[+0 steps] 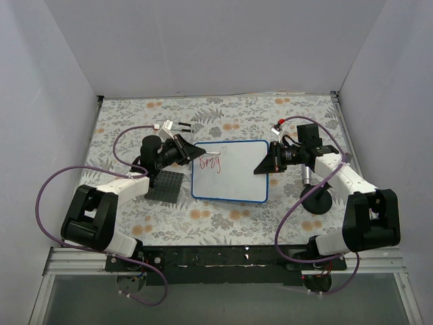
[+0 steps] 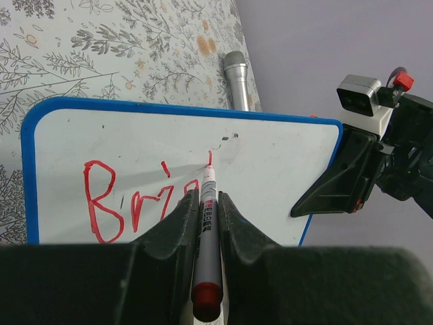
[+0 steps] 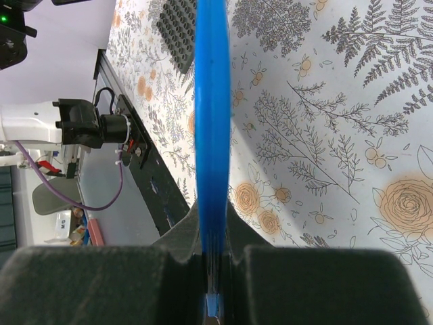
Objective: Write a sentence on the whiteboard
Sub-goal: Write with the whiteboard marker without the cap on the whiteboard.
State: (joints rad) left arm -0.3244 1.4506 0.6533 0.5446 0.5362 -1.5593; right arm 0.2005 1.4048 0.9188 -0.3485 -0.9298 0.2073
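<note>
The whiteboard (image 1: 233,179) (image 2: 270,162) is held up above the floral cloth mid-table, white with a blue rim (image 3: 212,101). Red lettering of the sentence (image 1: 210,163) (image 2: 108,200) sits at its upper left and reads roughly "Brig". My left gripper (image 1: 193,153) (image 2: 206,203) is shut on a red marker (image 2: 207,230), whose tip touches the board just right of the letters. My right gripper (image 1: 265,164) (image 3: 215,220) is shut on the whiteboard's right edge, seen edge-on in the right wrist view.
A dark grey studded plate (image 1: 166,186) (image 3: 177,30) lies left of the board, under the left arm. A silver microphone (image 1: 306,177) (image 2: 237,78) on a black round base (image 1: 316,202) stands by the right arm. Small white-and-black parts (image 1: 172,126) lie behind the left gripper.
</note>
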